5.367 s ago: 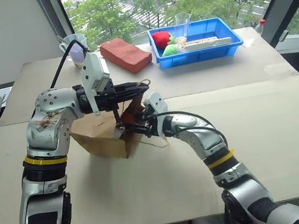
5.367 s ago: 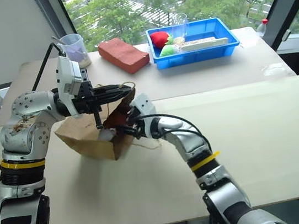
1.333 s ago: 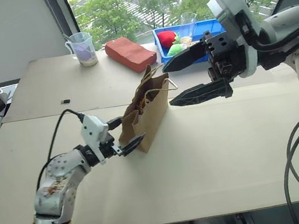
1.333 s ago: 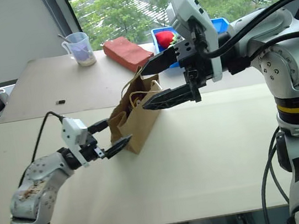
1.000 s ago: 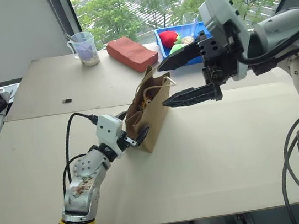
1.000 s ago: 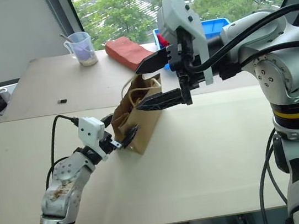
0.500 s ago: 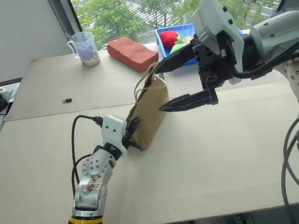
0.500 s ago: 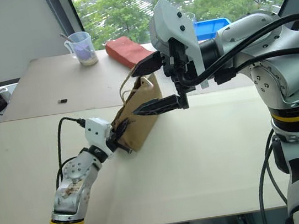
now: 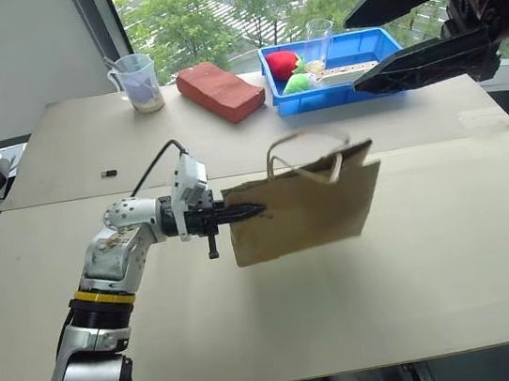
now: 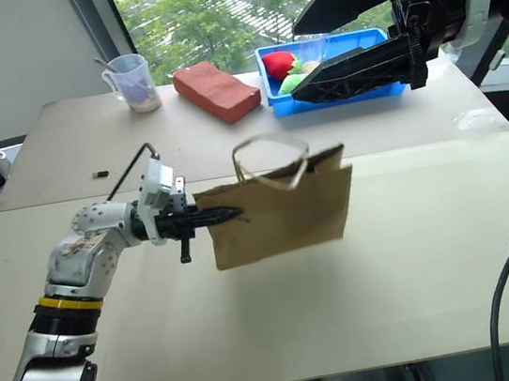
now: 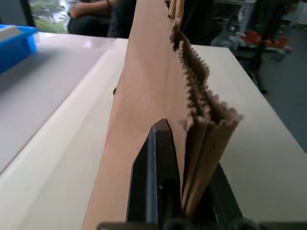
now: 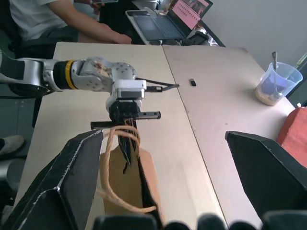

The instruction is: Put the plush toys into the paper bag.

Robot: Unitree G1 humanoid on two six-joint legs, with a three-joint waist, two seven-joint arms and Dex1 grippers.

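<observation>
The paper bag (image 9: 304,207) is a flat tan kraft bag with looped cord handles (image 9: 311,154). It hangs broadside over the middle of the table and appears to be off its surface. My left gripper (image 9: 248,212) points level to the right and is shut on the bag's left edge. In the left wrist view a black finger (image 11: 160,177) presses against the bag's folded paper (image 11: 153,86). My right gripper (image 9: 350,57) is open and empty, high above the table's back right, well clear of the bag. The plush toys are in the blue tray.
A blue tray (image 9: 391,78) at the back right holds red and green soft toys (image 9: 280,66) and a clear glass (image 9: 312,42). A reddish-brown block (image 9: 214,92) and a plastic cup (image 9: 137,82) stand at the back. A person (image 12: 57,19) sits beyond the table by a laptop (image 12: 165,19).
My left gripper has shut on the bag's edge and turned right, swinging the bag up and broadside. My right gripper has risen and moved right, away from the bag's mouth.
</observation>
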